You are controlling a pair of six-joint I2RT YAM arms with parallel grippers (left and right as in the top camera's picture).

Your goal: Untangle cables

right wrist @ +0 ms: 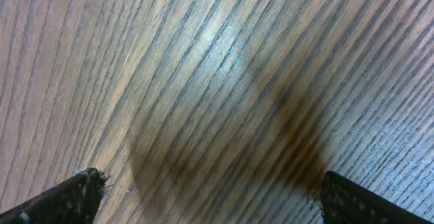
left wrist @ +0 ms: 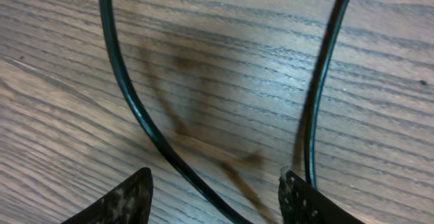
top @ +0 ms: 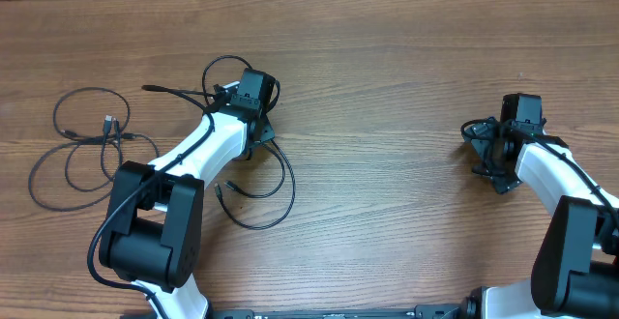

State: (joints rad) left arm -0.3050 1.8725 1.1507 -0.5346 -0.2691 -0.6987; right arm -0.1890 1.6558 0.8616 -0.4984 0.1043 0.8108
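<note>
Two thin black cables lie on the wooden table. One cable is coiled at the far left, with a silver-tipped plug inside the loops. The other cable runs from a plug end under my left gripper into a wide loop in front of it. In the left wrist view the left gripper is open just above the wood. One strand crosses between its fingers and a second strand passes by the right finger. My right gripper stands wide open at the right, far from both cables.
The right wrist view shows the right gripper over bare wood grain with nothing between its fingertips. Both arm bases sit at the table's front edge.
</note>
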